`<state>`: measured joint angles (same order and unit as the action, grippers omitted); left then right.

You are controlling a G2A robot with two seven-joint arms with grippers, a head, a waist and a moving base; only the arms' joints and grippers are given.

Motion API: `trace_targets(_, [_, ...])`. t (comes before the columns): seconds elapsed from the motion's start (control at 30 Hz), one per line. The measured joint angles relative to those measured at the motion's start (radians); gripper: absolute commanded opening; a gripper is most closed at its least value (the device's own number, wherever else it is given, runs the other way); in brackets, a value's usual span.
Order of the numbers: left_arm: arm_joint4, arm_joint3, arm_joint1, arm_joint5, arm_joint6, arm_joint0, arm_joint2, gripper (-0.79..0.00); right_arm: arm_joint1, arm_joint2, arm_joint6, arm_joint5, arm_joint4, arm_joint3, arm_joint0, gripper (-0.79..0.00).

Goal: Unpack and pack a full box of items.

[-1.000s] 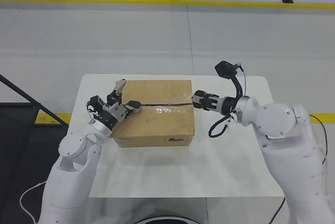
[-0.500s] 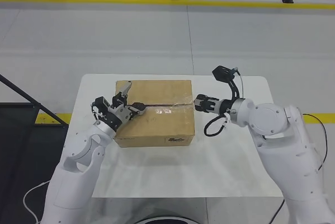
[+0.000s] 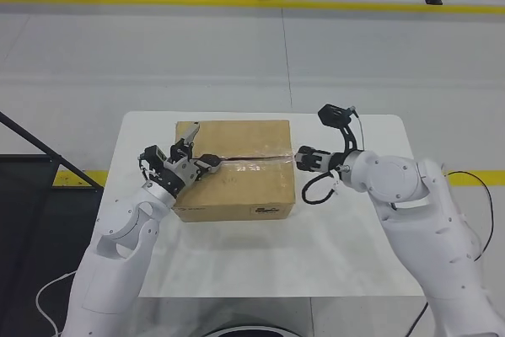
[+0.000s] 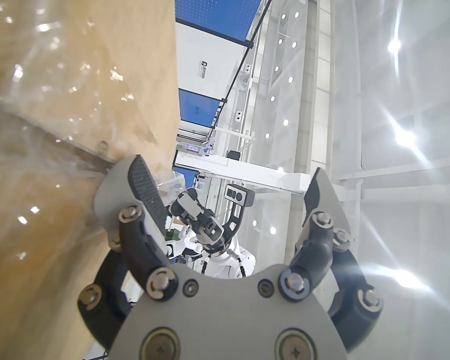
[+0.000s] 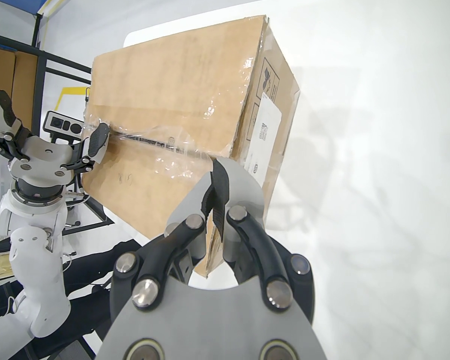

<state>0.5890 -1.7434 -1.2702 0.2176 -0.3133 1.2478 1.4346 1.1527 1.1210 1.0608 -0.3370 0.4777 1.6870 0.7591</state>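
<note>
The left gripper (image 3: 199, 144) stands wide open at the box's left end. One ribbed black pad (image 4: 146, 189) lies against the top face of the box (image 3: 235, 181), right at the taped seam. The opposite finger (image 4: 318, 198) is raised clear in the air and touches nothing. The gripper holds nothing. The right gripper (image 5: 219, 172) has its fingers closed together, black pads face to face. Its tips sit at the upper edge of the box's right end, where the tape (image 5: 165, 144) folds over the corner. Whether any tape is pinched between the pads cannot be told. The box is a rectangular carton of brown cardboard with a matt surface. It rests flat near the middle of the table (image 3: 353, 253), both top flaps down and meeting along a centre seam. The tape along that seam is clear, glossy film, wrinkled and puckered, and catches the light in bright spots. At the right end it looks loose and ragged. A white rectangular label (image 5: 270, 121) with dark print is stuck on the box's right end. The cardboard edges at the right end are slightly frayed. The table has a smooth white top with rounded corners.
</note>
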Motion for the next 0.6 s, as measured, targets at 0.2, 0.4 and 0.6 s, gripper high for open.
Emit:
trace_targets(0.2, [0.010, -0.001, -0.001, -0.012, 0.005, -0.001, -0.004, 0.000, 0.000, -0.009, 0.006, -0.017, 0.013, -0.007, -0.004, -0.785])
trace_targets(0.4, [0.053, -0.025, -0.005, -0.063, 0.038, 0.014, 0.010, 0.000, -0.001, -0.003, -0.014, -0.016, 0.014, 0.006, 0.003, -0.785])
trace_targets(0.6, [0.071, -0.038, -0.007, -0.088, 0.051, 0.024, 0.010, 0.000, -0.002, 0.004, -0.033, -0.012, 0.015, 0.022, 0.010, -0.785])
